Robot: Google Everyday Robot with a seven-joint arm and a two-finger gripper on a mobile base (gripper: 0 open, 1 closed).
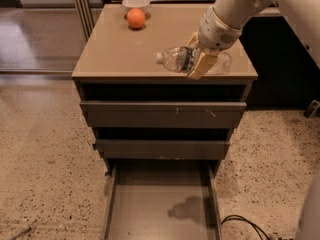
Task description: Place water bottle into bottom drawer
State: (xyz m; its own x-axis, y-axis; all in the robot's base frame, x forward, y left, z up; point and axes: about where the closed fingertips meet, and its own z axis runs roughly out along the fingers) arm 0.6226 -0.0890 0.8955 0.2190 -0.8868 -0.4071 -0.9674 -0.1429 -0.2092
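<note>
Showing water bottle on its side in the air above the tan surface of the cabinet, near the front right edge, white cap pointing left. Clear crinkled plastic, dark band at the middle. Gripper down over that middle, tan fingers closed against the bottle front and back. Hides most of the band; no brand or writing readable. Base end right of the gripper glassy, hard to make out. Bottom drawer pulled out below, plain grey floor with an arm shadow, near end cut off by the frame edge; bottle well apart from it, up top. Orange and white bowl at the back of the surface. Black cable on the floor, lower right, partly cut off.
</note>
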